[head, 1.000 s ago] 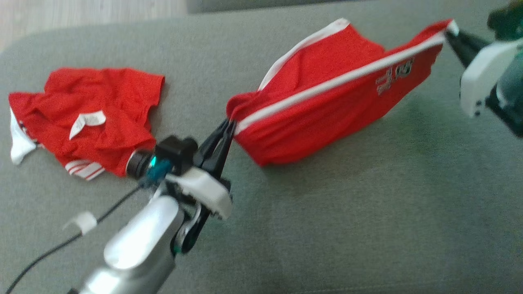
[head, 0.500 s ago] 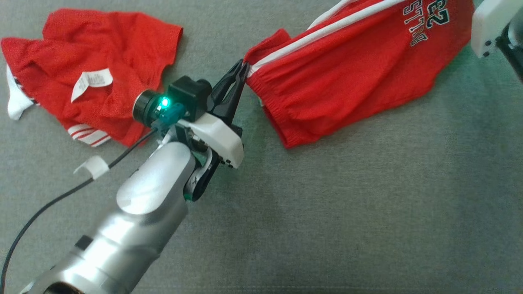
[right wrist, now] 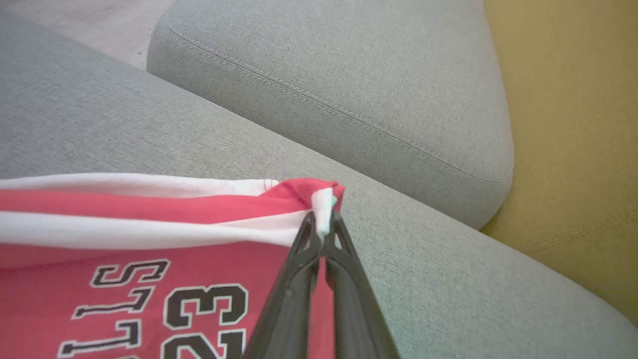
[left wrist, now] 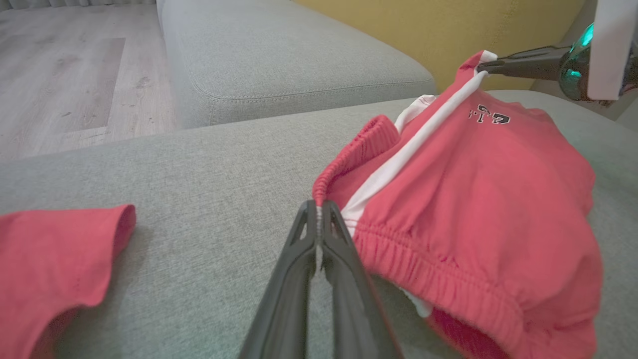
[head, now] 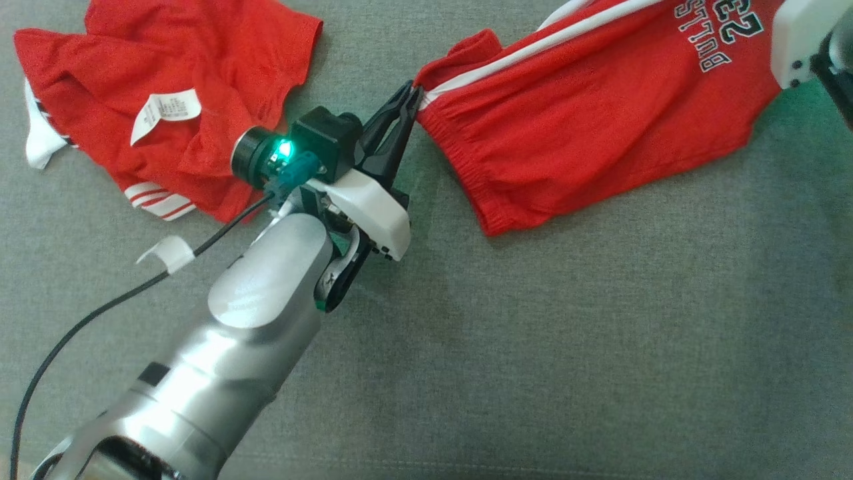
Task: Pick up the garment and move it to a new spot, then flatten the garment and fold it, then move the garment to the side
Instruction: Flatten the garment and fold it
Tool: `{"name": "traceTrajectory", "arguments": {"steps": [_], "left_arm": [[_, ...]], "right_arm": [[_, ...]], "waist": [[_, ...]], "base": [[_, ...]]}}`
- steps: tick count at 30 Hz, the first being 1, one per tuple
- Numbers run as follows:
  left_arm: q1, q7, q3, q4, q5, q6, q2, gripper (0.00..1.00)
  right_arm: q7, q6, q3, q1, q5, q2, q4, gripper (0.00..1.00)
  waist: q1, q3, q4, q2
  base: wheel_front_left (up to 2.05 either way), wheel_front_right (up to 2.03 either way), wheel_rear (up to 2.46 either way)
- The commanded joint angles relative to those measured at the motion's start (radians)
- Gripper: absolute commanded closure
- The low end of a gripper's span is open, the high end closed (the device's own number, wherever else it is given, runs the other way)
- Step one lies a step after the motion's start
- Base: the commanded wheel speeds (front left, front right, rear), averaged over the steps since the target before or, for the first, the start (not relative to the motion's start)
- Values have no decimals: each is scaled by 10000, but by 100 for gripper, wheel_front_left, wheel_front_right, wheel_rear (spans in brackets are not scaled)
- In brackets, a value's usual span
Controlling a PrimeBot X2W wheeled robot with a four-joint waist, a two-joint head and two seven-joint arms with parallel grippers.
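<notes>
The garment (head: pixel 586 120), limp, light-looking shorts, is sagging onto the sofa cushion (head: pixel 600 333) between the left end effector (head: pixel 412 93), pinching its waistband at the side stripe, and the right end effector (right wrist: pixel 323 219), clamping that stripe's hem end, both sensible holds.

A crumpled red shirt (head: pixel 193 73) lies at the far left of the grey sofa seat (head: pixel 600 333), white label (head: pixel 165 110) up. Beyond are another grey cushion (left wrist: pixel 279 55), wooden floor (left wrist: pixel 65 75) and yellow upholstery (right wrist: pixel 573 124).

Grey fabric seat cushion (head: pixel 600 347) is open on the near side of the white-striped red shorts (head: pixel 600 120). Crumpled red shirt (head: pixel 200 80) blocks the far left.
</notes>
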State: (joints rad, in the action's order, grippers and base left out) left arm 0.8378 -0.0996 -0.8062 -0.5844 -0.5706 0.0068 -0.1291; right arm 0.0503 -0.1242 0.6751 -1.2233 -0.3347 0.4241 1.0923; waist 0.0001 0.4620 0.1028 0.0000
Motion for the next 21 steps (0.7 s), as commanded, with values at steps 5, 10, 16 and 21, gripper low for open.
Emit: {"name": "traceTrajectory", "arguments": {"steps": [5, 10, 16, 21], "left_arm": [[502, -286, 322, -85, 95, 101, -73, 0], [483, -516, 412, -311, 6, 154, -69, 0], [318, -864, 639, -490, -178, 297, -91, 0], [28, -1336, 1005, -395, -190, 673, -318, 0]], "right_arm": [[-511, -65, -107, -484, -259, -66, 468, 0], [-1123, -65, -386, -597, -591, -220, 791, 0], [-1982, -65, -691, -352, -1268, -430, 685, 0], [-2847, -65, -1094, 333, -2163, -660, 194, 0]], "waist": [[-1, 62, 87, 0], [-1, -148, 55, 0], [-1, -684, -50, 0], [-1, -1460, -279, 0]], "base": [[0, 0, 0], [0, 0, 0], [0, 0, 0], [0, 0, 0]]}}
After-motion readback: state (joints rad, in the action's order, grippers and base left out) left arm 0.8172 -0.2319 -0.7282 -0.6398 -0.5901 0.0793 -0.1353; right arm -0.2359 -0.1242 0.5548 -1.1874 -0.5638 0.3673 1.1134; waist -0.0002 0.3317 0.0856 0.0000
